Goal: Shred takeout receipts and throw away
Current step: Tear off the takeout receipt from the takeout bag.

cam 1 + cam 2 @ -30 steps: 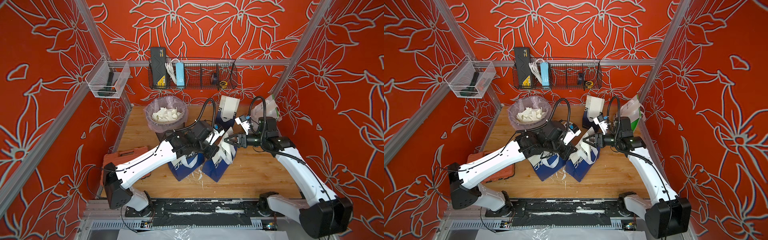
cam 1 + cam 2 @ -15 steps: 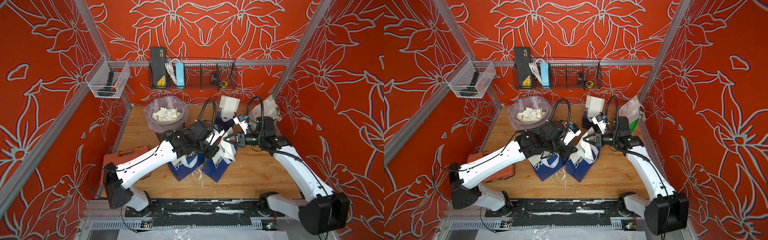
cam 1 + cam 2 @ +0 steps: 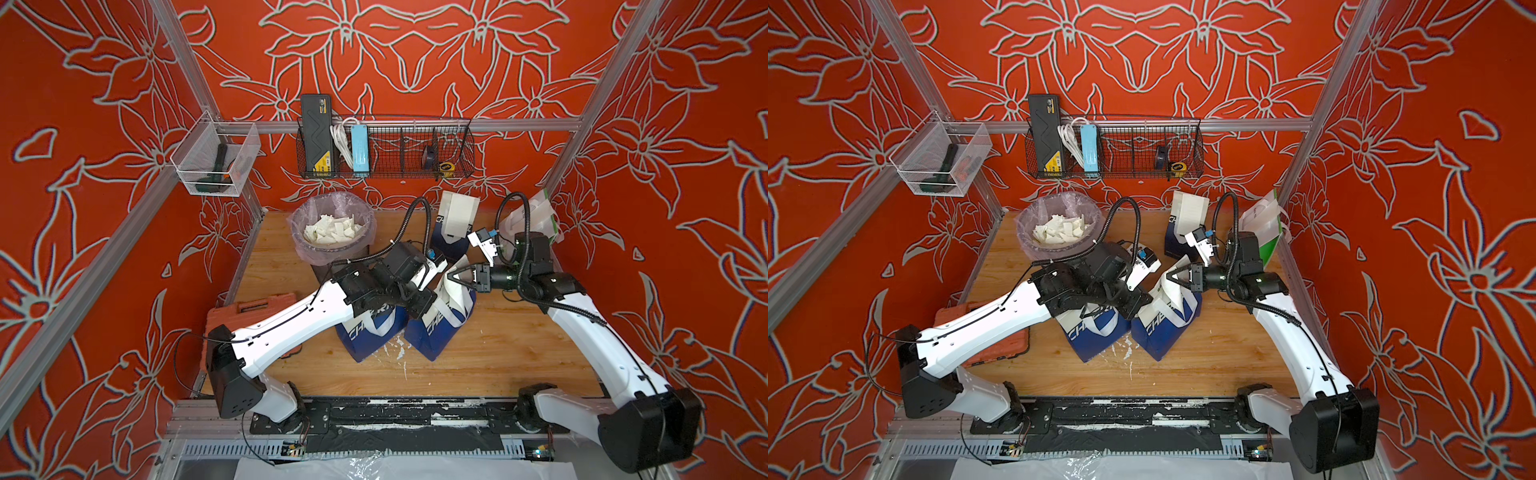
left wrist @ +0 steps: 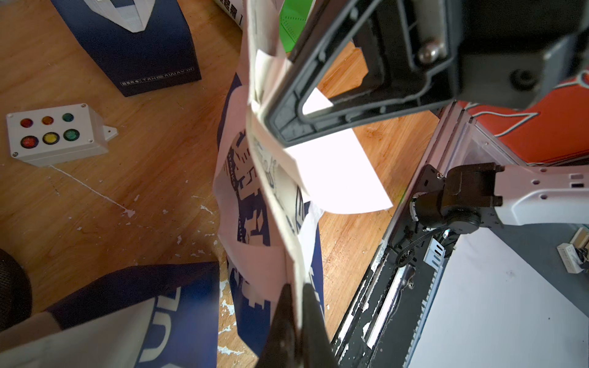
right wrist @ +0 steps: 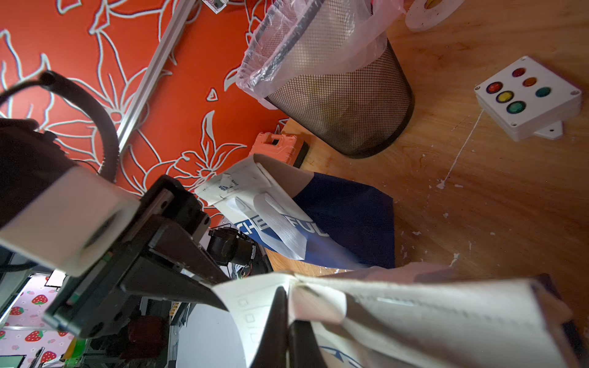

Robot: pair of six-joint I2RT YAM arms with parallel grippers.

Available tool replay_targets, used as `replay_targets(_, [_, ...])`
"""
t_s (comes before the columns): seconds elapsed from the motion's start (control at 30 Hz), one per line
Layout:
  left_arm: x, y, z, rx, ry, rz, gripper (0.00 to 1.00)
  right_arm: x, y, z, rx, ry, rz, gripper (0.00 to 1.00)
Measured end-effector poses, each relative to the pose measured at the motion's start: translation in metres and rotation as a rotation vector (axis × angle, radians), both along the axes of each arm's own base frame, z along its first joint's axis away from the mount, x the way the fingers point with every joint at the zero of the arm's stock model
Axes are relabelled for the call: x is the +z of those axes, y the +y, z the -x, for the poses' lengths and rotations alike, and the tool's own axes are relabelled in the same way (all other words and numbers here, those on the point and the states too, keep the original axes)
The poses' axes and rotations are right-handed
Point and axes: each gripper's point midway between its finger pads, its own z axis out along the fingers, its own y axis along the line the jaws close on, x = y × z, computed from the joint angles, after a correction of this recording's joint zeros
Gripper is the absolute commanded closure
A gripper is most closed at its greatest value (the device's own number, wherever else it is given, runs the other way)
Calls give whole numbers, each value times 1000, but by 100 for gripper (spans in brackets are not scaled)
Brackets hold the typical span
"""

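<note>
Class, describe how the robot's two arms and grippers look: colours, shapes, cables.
The left arm and right arm have glossy white shells, black joints and boxy black bases. Thin black cables run along them; a ribbed black hose loops above each wrist. The left gripper and right gripper are black, with tapering, open-framed triangular fingers.

This is a robotics lab cell: two white robot arms (image 3: 291,328) stand at a wooden tabletop (image 3: 498,357), boxed in by an aluminium frame (image 3: 519,124) and red flowered panels (image 3: 415,62). A wire basket (image 3: 399,166) hangs on the back rail.
</note>
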Motion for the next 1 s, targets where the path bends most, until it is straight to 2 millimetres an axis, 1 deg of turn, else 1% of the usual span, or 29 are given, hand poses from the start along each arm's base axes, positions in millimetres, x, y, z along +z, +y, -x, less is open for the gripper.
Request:
replay_targets(0.2, [1, 4, -3, 17, -12, -10, 100, 11, 1, 2, 0, 0, -23, 100])
replay_targets(0.47, [1, 8, -8, 35, -19, -12, 100, 34, -1, 8, 5, -26, -44, 100])
replay_targets(0.67, [5, 10, -10, 42, -20, -9, 100, 38, -3, 11, 3, -3, -62, 100])
replay_targets(0.87, [14, 9, -8, 35, -19, 4, 100, 45, -8, 13, -8, 5, -80, 100])
replay_targets(1.0, [17, 7, -6, 20, -11, 16, 100, 47, -12, 14, -17, 3, -84, 100])
